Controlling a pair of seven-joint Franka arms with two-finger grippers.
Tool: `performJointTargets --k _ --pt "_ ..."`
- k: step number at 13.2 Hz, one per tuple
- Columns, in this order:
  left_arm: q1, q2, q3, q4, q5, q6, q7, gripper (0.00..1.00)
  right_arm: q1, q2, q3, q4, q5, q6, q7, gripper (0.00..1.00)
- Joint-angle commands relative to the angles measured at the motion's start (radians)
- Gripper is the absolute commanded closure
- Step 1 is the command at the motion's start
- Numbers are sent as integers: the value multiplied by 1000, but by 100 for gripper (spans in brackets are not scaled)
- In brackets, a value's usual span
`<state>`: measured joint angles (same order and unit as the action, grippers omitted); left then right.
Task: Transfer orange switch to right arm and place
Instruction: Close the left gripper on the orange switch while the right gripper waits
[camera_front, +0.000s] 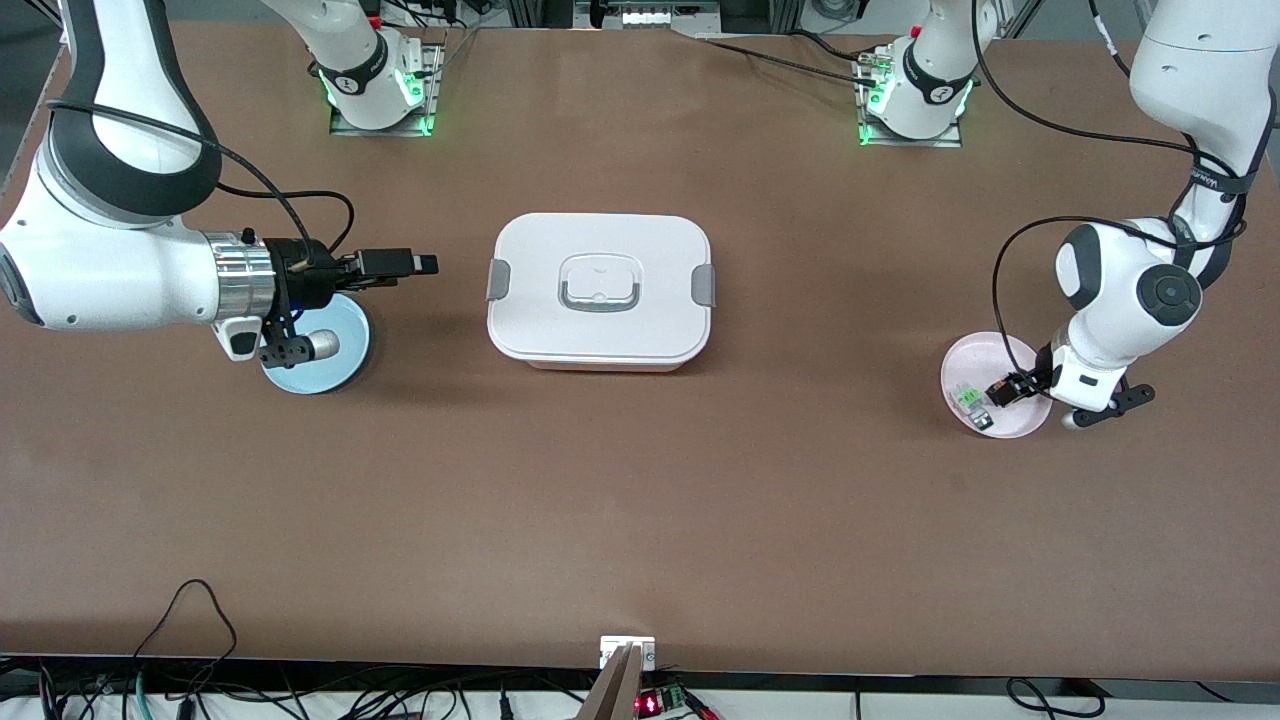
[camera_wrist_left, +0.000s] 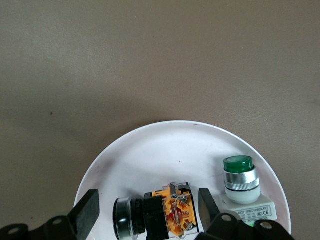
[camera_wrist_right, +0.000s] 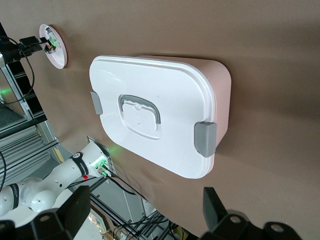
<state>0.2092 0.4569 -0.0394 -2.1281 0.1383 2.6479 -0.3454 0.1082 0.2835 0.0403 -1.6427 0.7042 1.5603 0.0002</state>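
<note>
The orange switch (camera_wrist_left: 167, 215), a black block with an orange end and a metal collar, lies on its side on the pale pink plate (camera_wrist_left: 150, 150). My left gripper (camera_wrist_left: 146, 204) is down at this plate (camera_front: 975, 355), open, with one finger on each side of the switch and a small gap at each. My right gripper (camera_front: 425, 264) is held tilted above the table at the right arm's end, pointing toward the white box. It is open (camera_wrist_right: 145, 210) with nothing between its fingers. The right arm moves slowly.
A green-and-grey button part (camera_wrist_left: 241, 180) lies on its side on the same pink plate beside the switch. A closed white lidded box (camera_front: 600, 290) sits mid-table. A pale blue plate (camera_front: 340, 365) lies under the right arm's wrist.
</note>
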Motion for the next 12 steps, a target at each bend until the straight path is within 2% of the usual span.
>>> performJointTargets --k 1,6,12 --pt "15 -12 -11 -12 17 6 -18 12 -4 -17 3 -20 21 12 3 0" --pt "32 -4 -16 -18 17 30 -15 12 -4 -20 3 -34 17 53 -103 0" --pt "58 -6 -37 -16 10 33 -12 12 -24 -58 -14 -34 11 29 -104 0"
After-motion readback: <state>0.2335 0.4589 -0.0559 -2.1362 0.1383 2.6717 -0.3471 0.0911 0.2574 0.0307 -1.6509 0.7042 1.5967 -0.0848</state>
